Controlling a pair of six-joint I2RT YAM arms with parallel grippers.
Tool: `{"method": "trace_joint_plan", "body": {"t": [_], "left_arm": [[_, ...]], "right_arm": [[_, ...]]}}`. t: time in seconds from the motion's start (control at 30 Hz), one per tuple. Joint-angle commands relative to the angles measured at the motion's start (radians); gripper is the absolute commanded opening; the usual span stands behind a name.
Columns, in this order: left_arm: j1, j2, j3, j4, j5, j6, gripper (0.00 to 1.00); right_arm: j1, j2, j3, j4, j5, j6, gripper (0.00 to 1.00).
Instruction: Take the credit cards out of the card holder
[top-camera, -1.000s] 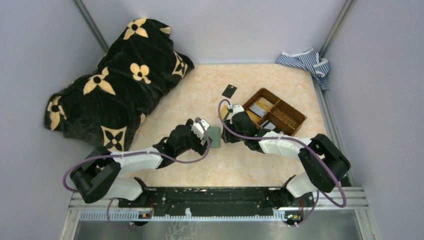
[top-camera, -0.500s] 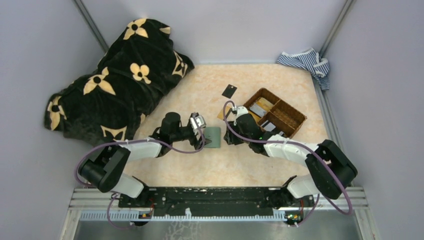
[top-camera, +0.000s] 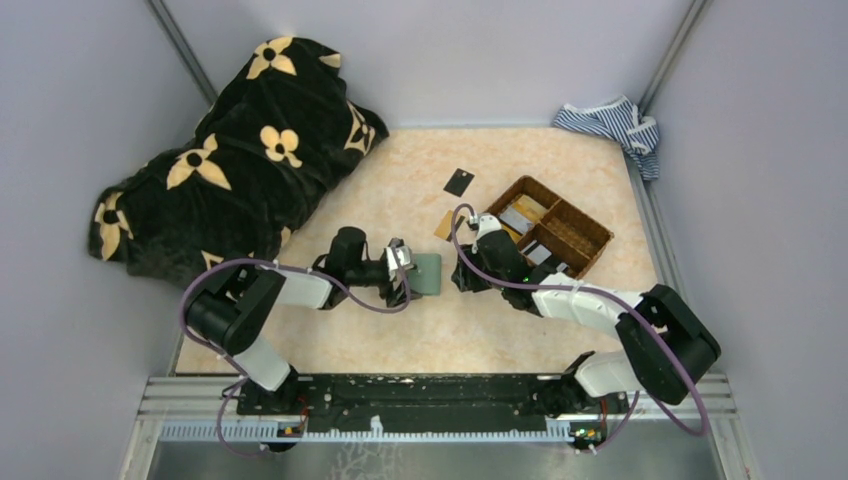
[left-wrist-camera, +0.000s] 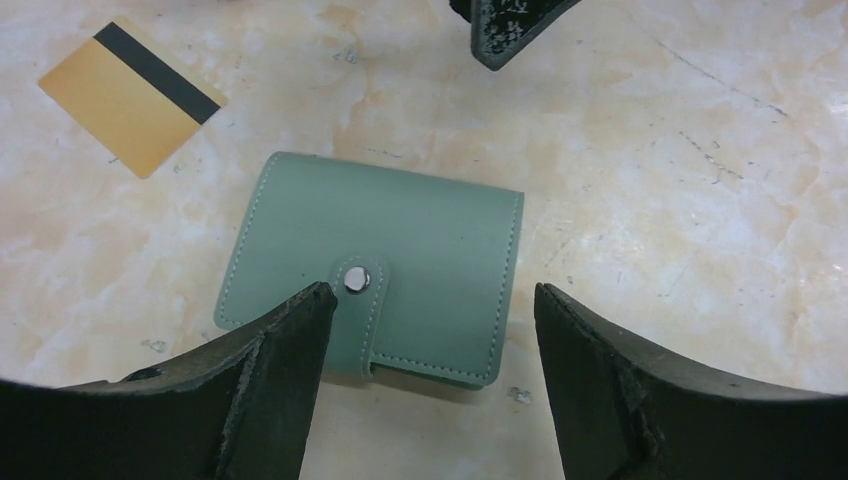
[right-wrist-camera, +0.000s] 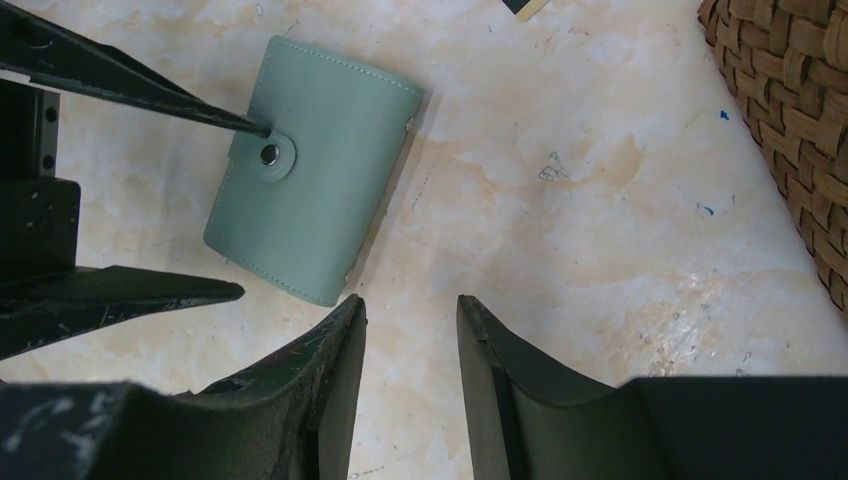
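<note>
Two black two-finger grippers hang low over a cream, marble-patterned table (top-camera: 400, 180) on either side of the small sage-green bifold card holder (left-wrist-camera: 380, 265). The card holder lies flat near the middle of the table, folded shut, its strap fastened by a round silver snap (left-wrist-camera: 356, 279), so its inside is hidden. The left gripper (left-wrist-camera: 430, 300) comes at it from the left with its jaws spread wide, straddling the near edge. One fingertip (right-wrist-camera: 262, 129) sits at the strap right beside the snap and the other stands off the wallet's corner; it grips nothing. The right gripper (right-wrist-camera: 410, 305) hovers just right of the card holder over bare tabletop, its jaws parted with a narrow gap and nothing between them. A gold card with a dark stripe (left-wrist-camera: 130, 95) lies flat just beyond the wallet, apart from it, and a loose black card (top-camera: 459, 181) lies farther back. To the right stands a brown woven divided basket (top-camera: 585, 232), with a pale grey-white rectangular card (top-camera: 516, 218) flat in one compartment and another pale piece in a neighbouring one, too small to make out. A black blanket with cream flower shapes (top-camera: 230, 160) is heaped at the far left, and a blue-and-white striped cloth (top-camera: 610, 125) is bunched in the far right corner.
</note>
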Motion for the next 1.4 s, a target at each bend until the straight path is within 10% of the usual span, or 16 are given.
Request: {"method": "trace_joint_plan", "body": {"t": [0.0,0.37,0.67,1.37], "left_arm": [[0.024,0.061,0.030,0.055,0.036,0.039,0.80],[0.053,0.044,0.062,0.088,0.061,0.005,0.80],[0.054,0.024,0.071,0.056,0.060,0.012,0.80],[0.086,0.106,0.097,0.108,0.072,-0.014,0.73]], "right_arm": [[-0.005,-0.036,0.008,0.026,0.002,-0.011,0.39],[-0.005,0.004,0.038,0.061,-0.068,-0.010,0.37],[-0.005,0.132,0.191,0.076,-0.090,-0.013,0.01],[-0.005,0.405,0.215,0.209,-0.195,0.083,0.00]]}}
